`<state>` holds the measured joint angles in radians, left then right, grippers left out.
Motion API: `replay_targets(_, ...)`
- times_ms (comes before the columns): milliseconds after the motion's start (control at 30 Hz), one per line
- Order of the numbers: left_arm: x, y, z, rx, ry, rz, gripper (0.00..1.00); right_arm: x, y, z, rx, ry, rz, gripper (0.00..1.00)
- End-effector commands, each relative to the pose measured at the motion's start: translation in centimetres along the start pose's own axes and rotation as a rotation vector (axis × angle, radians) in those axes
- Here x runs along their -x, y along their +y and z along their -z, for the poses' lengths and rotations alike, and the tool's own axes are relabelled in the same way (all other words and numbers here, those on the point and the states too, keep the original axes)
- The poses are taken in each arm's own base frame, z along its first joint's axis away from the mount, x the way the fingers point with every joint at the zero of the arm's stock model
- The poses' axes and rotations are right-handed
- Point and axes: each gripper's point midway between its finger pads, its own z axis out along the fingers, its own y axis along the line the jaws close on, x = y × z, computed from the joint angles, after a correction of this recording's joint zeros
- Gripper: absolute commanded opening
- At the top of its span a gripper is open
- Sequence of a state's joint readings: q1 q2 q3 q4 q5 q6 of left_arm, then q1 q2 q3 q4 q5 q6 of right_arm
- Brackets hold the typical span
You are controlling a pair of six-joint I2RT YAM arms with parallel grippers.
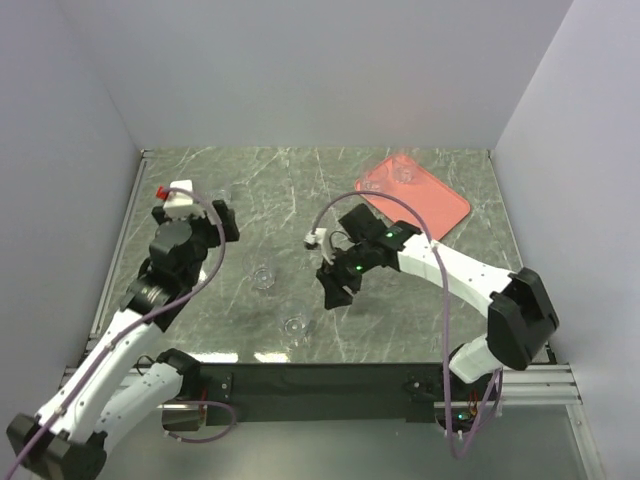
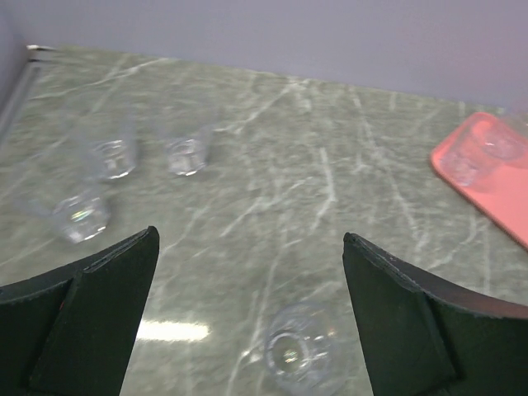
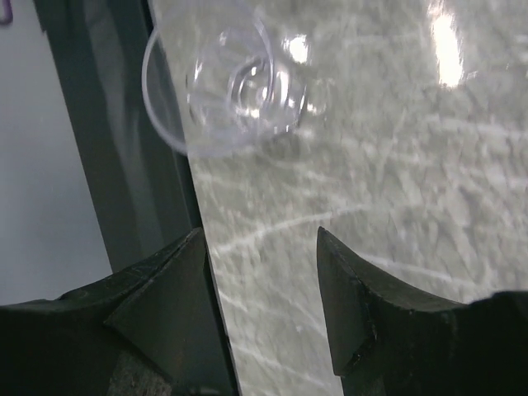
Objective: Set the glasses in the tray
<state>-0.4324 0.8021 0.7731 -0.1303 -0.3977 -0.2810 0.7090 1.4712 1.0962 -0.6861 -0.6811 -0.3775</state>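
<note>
**Lining up the next pick**

Poised with the right claw [image 3: 260, 235], parted and empty, before a glass [image 3: 219, 82] just ahead-left of its tips. Next: advance, straddle, squeeze gently, carry to the tray [image 1: 440, 205] behind the wrist. Holding the left claw [image 2: 249, 239] spread wide, gripping nothing. Counting ahead of it: four glasses [image 2: 186, 155] loose, seemingly two more on one tray.

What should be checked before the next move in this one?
1. Left gripper open and empty: ok.
2. Right gripper open and empty: ok.
3. Near-edge glass between the right jaws: not ok, it lies ahead of them.
4. Tray has bare room: ok.
5. Every glass in the tray: not ok, other glasses sit on the table.
</note>
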Motion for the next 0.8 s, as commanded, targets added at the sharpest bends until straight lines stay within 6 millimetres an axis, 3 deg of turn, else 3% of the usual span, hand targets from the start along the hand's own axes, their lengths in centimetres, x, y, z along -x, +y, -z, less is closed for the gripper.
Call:
replay_targets(0, -1.3, 3.7, 2.0, 0.133, 0.018, -0.065, 0.99, 4.8, -0.5, -1.2, -0.071, -0.071, -0.040, 0.64)
replay_targets(167, -1.4, 4.1, 3.2, 0.119, -0.021, -0.046, 0.99, 6.5, 0.8, -3.4, -0.037, -0.066, -0.138, 0.63)
replay_targets(333, -1.2, 4.5, 3.2, 0.147, -0.012, -0.037, 0.99, 5.4, 1.1, -6.3, -0.086, 0.022, -0.153, 0.62)
replay_targets(500, -1.0, 4.6, 3.3, 0.146, -0.020, -0.049, 0.99, 4.7, 0.7, -7.2, -0.138, 0.055, -0.141, 0.61)
replay_targets(767, -0.9, 4.4, 3.3, 0.134, -0.023, -0.053, 0.99, 3.2, -0.5, -8.0, -0.222, 0.115, -0.103, 0.40)
